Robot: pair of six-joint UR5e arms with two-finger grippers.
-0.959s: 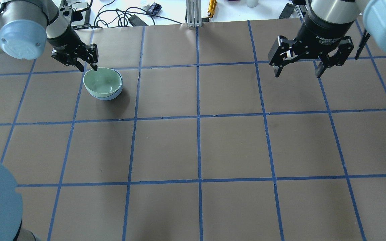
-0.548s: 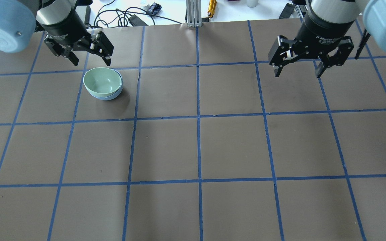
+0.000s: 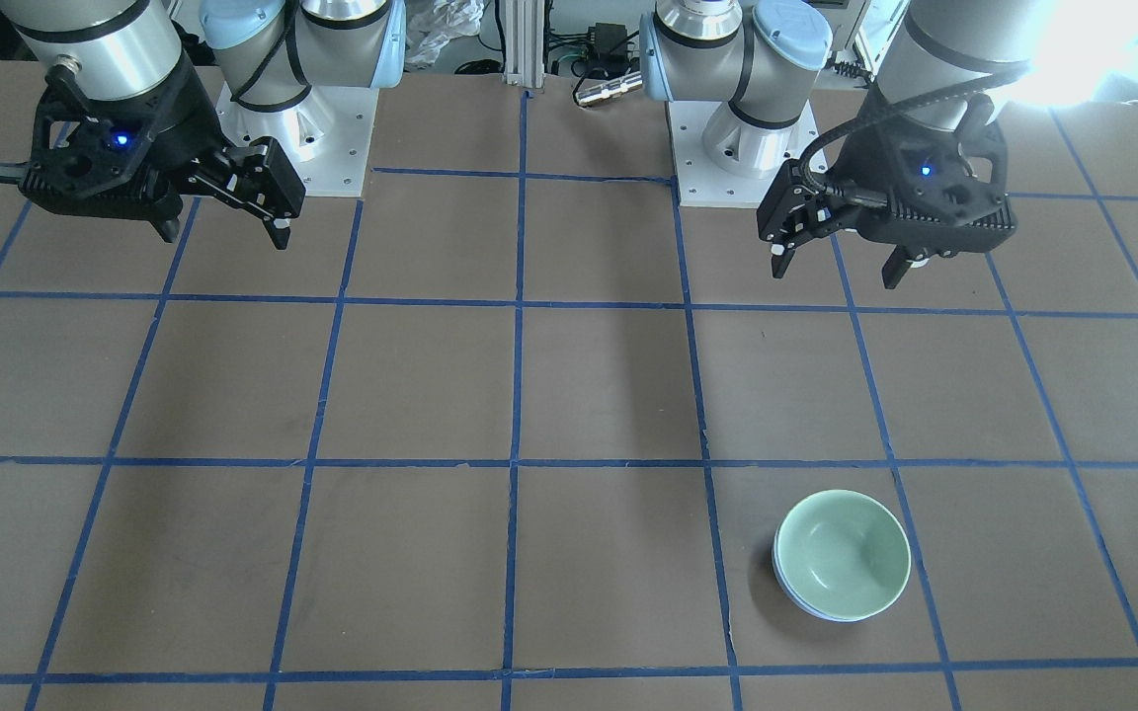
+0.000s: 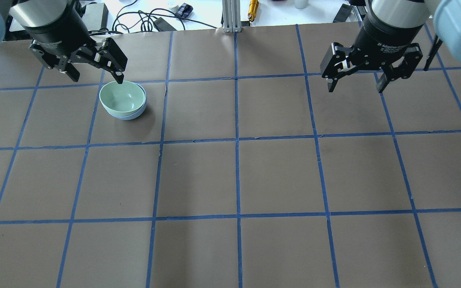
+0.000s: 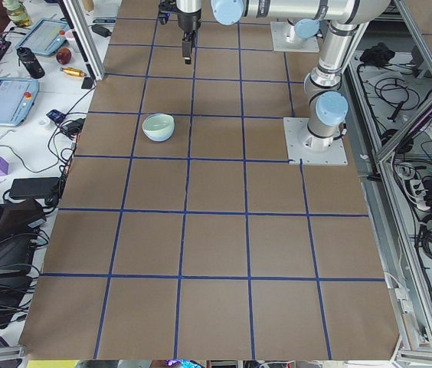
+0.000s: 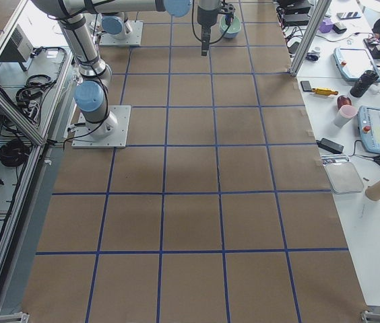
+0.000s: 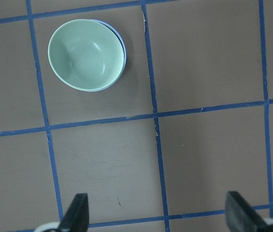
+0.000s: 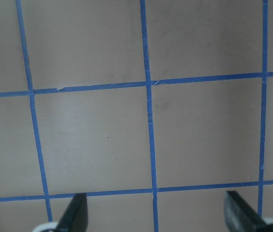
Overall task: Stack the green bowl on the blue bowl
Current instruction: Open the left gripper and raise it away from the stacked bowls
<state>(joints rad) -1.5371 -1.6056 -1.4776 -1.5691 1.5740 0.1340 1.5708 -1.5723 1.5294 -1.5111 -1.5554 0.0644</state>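
Note:
The green bowl (image 4: pixel 121 98) sits nested inside the blue bowl (image 4: pixel 128 117) on the table at the far left. Only a thin blue rim shows under it. The stack also shows in the front view, green bowl (image 3: pixel 846 563) over blue rim (image 3: pixel 806 602), and in the left wrist view, green bowl (image 7: pixel 85 54) with blue edge (image 7: pixel 122 48). My left gripper (image 4: pixel 96 78) is open and empty, raised above the table just behind the bowls, not touching them. My right gripper (image 4: pixel 355 89) is open and empty, high over the far right of the table.
Brown table paper is marked in squares with blue tape. Cables and small items (image 4: pixel 150 20) and an aluminium post (image 4: pixel 230 16) lie beyond the far edge. The two arm bases (image 3: pixel 292 128) stand at the robot's side.
My left gripper has lifted away from the green bowl's far rim and drawn back and up. The stacked bowls have stayed put. The right arm has not moved.

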